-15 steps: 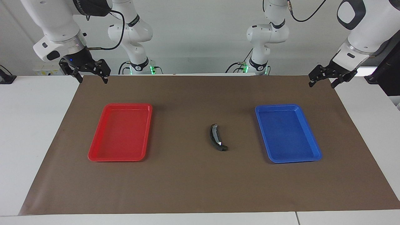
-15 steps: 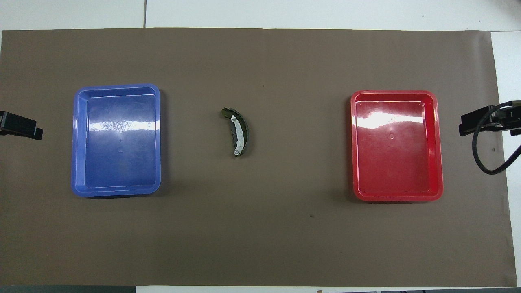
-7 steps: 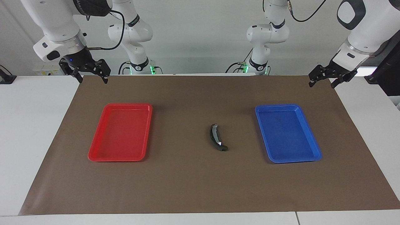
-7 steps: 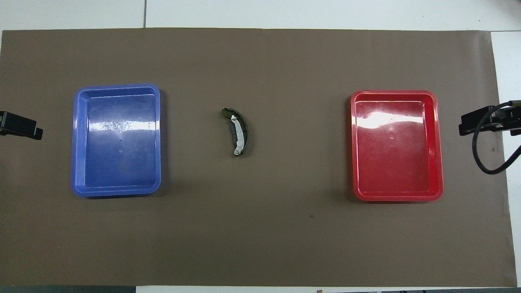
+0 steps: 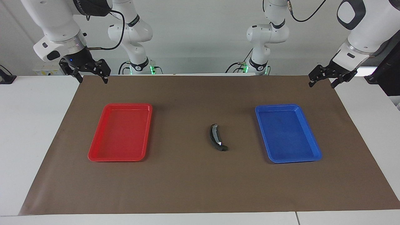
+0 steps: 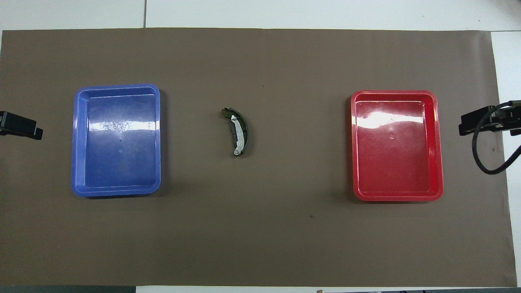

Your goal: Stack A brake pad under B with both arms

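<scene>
While facing view shows B [image 5: 215, 137] curved | overhead reveals no brake pad beneath.

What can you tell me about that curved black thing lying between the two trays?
It is a crescent-curved black brake pad with a light grey strip along its length and a small white spot at one end. No other pad seems to lie under it. It rests on the brown mat, between the blue tray and the red tray, touching neither. No gripper is near it.

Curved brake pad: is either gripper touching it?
Apart. The facing view shows B alone on the mat, with left gripper and right gripper raised at the robots' edge.
</scene>
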`<state>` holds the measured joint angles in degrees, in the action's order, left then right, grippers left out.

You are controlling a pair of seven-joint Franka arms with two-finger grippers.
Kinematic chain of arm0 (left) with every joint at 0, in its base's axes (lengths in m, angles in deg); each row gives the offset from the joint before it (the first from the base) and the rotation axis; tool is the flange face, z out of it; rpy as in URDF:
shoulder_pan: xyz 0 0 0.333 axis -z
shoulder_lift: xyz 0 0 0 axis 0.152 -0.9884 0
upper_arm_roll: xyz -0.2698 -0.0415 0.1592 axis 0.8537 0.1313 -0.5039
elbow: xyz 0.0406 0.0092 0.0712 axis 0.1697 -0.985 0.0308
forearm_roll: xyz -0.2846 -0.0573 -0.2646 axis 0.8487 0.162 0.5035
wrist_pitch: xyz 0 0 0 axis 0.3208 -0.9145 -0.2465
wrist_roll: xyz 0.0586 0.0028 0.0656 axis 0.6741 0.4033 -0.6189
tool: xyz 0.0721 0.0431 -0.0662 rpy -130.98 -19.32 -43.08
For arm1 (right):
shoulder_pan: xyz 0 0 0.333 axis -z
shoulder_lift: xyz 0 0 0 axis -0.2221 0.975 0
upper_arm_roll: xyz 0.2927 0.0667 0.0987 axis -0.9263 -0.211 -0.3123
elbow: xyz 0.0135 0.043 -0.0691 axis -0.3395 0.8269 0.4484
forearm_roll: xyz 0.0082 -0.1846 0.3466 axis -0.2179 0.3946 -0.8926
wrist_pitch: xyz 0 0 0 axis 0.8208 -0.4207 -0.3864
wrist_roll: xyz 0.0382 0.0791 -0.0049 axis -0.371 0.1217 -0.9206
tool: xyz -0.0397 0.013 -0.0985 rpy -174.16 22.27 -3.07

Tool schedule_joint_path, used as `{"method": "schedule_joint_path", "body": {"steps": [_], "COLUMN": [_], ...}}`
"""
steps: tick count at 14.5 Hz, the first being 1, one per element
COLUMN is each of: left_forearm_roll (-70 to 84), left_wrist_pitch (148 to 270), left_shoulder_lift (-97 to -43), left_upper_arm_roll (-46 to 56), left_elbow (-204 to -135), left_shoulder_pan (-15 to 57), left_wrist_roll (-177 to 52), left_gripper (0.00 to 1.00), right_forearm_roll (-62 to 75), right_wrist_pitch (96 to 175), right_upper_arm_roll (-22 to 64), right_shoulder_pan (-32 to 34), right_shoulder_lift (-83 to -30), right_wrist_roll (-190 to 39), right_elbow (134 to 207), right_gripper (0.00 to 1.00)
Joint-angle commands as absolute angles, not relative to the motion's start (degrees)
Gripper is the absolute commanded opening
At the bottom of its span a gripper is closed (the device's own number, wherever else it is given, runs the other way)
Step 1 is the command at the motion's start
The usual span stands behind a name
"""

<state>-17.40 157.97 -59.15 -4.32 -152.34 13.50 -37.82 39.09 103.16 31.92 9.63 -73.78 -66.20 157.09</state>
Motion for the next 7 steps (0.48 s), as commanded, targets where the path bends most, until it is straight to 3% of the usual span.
{"method": "schedule_joint_path", "body": {"steps": [1, 7], "left_forearm_roll": [-18.0, -18.0], "left_wrist_pitch": [157.5, 157.5], "left_shoulder_lift": [-58.6, -58.6], "left_upper_arm_roll": [-4.1, -4.1], "left_elbow": [-152.2, -152.2], "left_shoulder_pan": [13.1, 13.1], "left_wrist_roll": [-37.4, -37.4], "left_gripper": [0.99, 0.99], "right_forearm_roll": [39.1, 40.2], "right_wrist_pitch": [103.1, 104.5], "right_upper_arm_roll": [32.1, 32.2], "right_shoulder_pan": [9.5, 9.6], "right_shoulder_lift": [-74.0, -74.0], "right_wrist_roll": [-67.4, -67.9], "right_elbow": [157.1, 157.2], "right_gripper": [1.0, 1.0]}}
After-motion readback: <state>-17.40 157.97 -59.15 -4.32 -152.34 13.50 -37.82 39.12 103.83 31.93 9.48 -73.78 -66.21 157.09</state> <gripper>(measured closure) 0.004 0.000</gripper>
